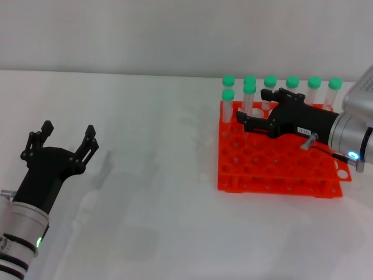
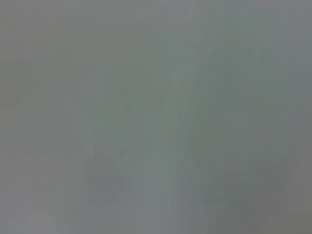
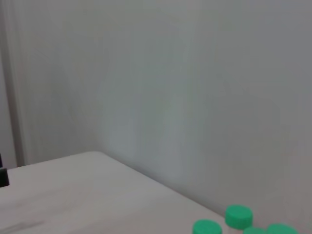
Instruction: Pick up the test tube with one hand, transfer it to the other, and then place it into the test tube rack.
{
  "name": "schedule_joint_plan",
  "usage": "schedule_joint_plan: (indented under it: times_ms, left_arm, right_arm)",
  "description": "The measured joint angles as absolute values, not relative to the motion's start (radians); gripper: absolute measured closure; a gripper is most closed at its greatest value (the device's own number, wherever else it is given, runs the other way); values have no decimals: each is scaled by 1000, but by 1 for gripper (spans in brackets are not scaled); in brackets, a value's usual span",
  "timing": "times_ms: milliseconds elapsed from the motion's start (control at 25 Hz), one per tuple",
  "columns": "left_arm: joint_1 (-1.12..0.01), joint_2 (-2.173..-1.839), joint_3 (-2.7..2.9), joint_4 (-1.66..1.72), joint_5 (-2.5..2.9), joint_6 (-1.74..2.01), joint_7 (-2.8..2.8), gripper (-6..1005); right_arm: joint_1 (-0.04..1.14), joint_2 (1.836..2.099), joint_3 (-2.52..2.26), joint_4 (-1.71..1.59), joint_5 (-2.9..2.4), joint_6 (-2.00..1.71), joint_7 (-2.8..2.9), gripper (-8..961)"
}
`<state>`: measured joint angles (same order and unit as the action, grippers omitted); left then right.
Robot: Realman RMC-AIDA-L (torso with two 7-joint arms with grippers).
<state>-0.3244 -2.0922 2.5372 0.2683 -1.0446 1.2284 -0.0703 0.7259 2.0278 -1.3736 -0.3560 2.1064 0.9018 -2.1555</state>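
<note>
The orange test tube rack stands at the right of the white table. Several green-capped tubes stand upright in its back rows. One tube stands in the second row, next to another. My right gripper hovers over the rack with its jaws spread, and that second-row tube stands just at its fingertips, not gripped. My left gripper is open and empty, low over the table at the far left. The right wrist view shows four green caps. The left wrist view shows only blank grey.
A pale wall runs behind the table. The back row of tubes stands close behind the right gripper's fingers. The rack's front rows of holes hold nothing.
</note>
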Motion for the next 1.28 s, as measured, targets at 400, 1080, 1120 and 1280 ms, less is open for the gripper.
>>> schedule_joint_plan:
  times_ms: [400, 1080, 1120, 1280]
  left_arm:
    - [-337, -2091, 2537, 256, -1045, 1229, -70, 110]
    - [-363, -2091, 2527, 243, -1121, 1226, -146, 110]
    - [-365, -2092, 2527, 243, -1125, 1226, -156, 110]
    - [-370, -2092, 2525, 242, -1136, 1226, -172, 109]
  right_arm:
    - [611, 2024, -1379, -420, 2138, 947, -2155, 83]
    - [415, 2018, -1068, -272, 2579, 1003, -2597, 83]
    - [419, 2018, -1043, -256, 2580, 1000, -2607, 83]
    - [418, 2018, -989, -235, 2582, 1000, -2623, 83]
